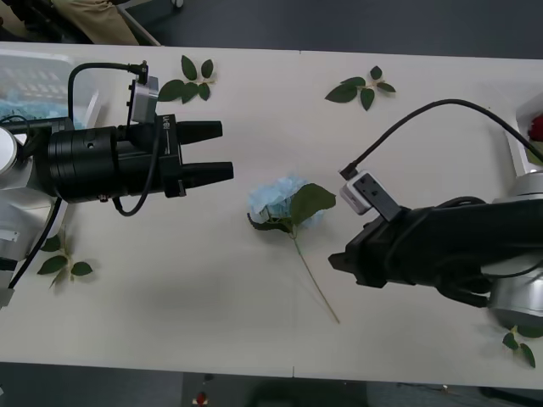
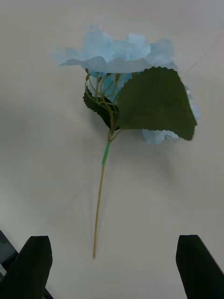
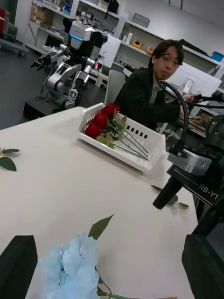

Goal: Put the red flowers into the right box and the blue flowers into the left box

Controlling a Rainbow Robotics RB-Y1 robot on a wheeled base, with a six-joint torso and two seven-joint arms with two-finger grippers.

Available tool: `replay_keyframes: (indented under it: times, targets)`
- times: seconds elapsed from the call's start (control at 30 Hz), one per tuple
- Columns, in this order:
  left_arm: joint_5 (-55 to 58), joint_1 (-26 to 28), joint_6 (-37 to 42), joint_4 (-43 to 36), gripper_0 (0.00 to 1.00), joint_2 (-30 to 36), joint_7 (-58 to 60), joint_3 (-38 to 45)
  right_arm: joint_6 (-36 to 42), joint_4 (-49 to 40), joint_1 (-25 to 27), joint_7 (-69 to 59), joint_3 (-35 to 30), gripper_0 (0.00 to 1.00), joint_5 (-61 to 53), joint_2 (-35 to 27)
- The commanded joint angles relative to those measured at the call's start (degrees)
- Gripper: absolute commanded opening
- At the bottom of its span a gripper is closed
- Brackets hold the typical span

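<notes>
One blue flower lies mid-table, its stem pointing toward the front edge. It shows in the right wrist view and the left wrist view. My left gripper hovers open just left of the bloom. My right gripper is open and well above the table, to the right of the bloom; its black fingers stand wide apart with nothing between them. The left box at the far left holds blue flowers. The right box holds several red flowers; its rim shows at the table's right edge.
Loose green leaf sprigs lie at the back left, the back middle, the left front and the right front corner. Bare table surrounds the flower.
</notes>
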Motion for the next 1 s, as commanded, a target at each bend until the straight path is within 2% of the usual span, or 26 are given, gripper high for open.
replay_keyframes:
  times: [0.03, 0.57, 1.0]
  targets:
    - [0.24, 0.32, 0.30, -1.75, 0.91, 0.82, -1.57, -0.40, 1.85, 1.39, -3.15, -5.67, 1.97, 0.78, 2.38, 3.89]
    - [0.24, 0.32, 0.30, -1.75, 0.91, 0.82, -1.57, -0.40, 5.63, 12.99, -5.96, -8.75, 4.34, 0.78, 5.46, 15.40]
    - [0.24, 0.32, 0.30, -1.75, 0.91, 0.82, -1.57, -0.40, 4.40, 21.86, -9.13, -9.45, 7.24, 0.78, 6.78, 21.20]
